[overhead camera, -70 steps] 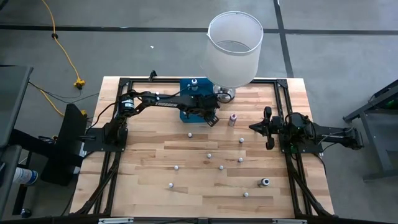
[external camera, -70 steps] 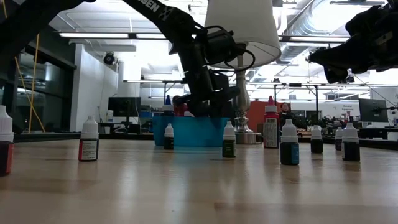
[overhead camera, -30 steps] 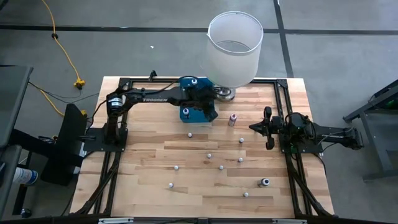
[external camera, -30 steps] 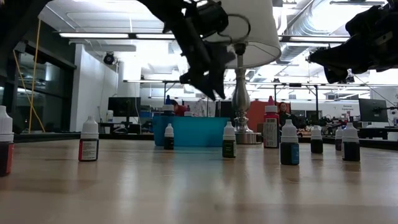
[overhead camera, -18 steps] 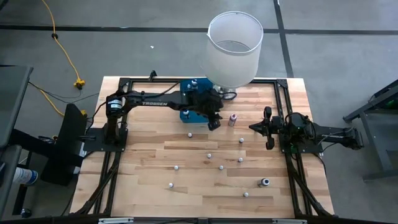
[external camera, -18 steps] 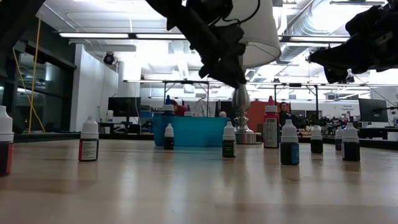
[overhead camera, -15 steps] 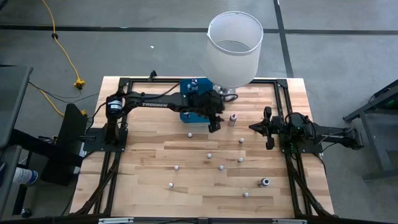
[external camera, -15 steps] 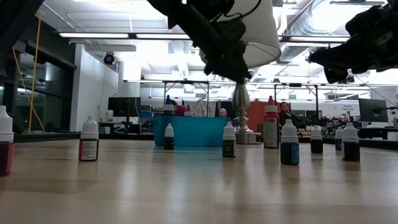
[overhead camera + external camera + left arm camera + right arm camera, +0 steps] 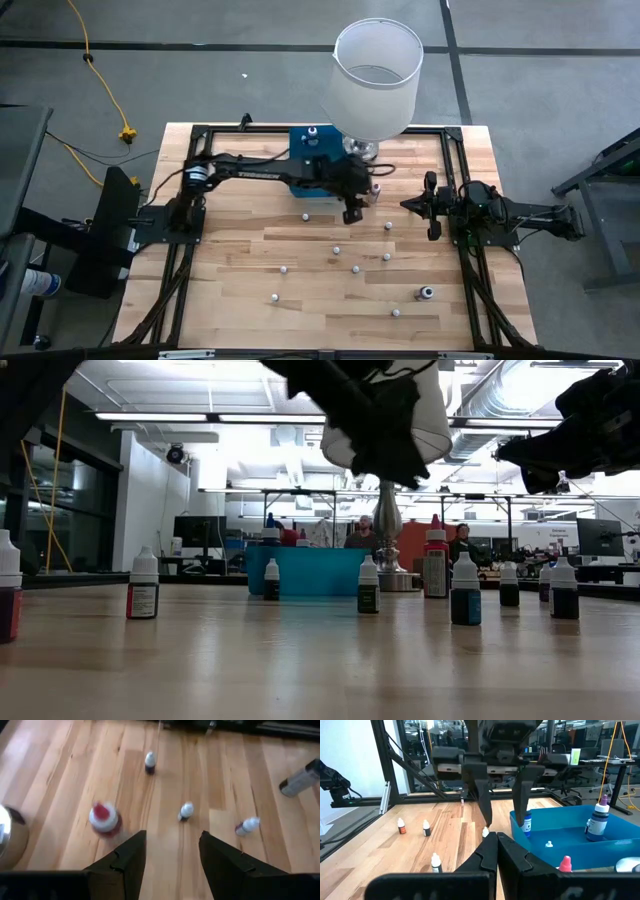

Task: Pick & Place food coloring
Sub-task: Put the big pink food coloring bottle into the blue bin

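- No lettering except that on the left arm can be read with certainty in any view.
- Left arm (image 9: 262, 169): a pale strip of print along its upper link, seen from above, reading "TROSSEN".
- Bottle labels (image 9: 143, 600): printed, but illegible.

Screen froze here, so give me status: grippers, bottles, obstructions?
Left gripper open, empty, above table near pink-capped bottle. Right gripper shut, parked. Blue bin holds bottles; others scattered.
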Tool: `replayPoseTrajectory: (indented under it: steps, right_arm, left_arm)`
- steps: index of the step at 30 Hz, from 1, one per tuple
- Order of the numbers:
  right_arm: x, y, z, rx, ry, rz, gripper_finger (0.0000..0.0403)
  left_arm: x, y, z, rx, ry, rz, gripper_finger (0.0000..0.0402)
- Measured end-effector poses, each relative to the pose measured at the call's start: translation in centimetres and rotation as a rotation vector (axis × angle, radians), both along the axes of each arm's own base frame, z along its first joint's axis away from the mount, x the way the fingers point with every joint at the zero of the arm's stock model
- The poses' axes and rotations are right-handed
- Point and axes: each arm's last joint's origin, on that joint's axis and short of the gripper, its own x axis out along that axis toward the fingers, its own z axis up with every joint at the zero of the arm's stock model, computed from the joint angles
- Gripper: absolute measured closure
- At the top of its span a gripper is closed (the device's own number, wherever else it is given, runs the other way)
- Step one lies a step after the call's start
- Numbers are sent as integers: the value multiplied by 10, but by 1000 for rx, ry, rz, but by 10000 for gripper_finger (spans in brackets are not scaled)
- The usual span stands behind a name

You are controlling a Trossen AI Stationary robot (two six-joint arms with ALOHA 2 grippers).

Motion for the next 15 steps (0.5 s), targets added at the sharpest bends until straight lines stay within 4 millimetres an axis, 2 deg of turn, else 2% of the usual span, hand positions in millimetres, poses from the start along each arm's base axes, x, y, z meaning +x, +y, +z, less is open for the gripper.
replayPoseTrajectory:
  steps: [3, 8, 11, 15]
  right_arm:
    - [0, 0, 0, 0, 0, 0, 402]
    - [0, 0, 0, 1, 4, 0, 402]
    - [0, 0, -1, 1, 8, 0, 402]
    - [1, 0, -1, 1, 11, 0, 402]
  left_arm:
    - [9, 2, 6, 7, 50, 10, 227]
    - [24, 1, 3, 85, 145, 24, 227]
    - [33, 0, 8, 116, 119, -6, 227]
    - [42, 2, 5, 169, 120, 5, 227]
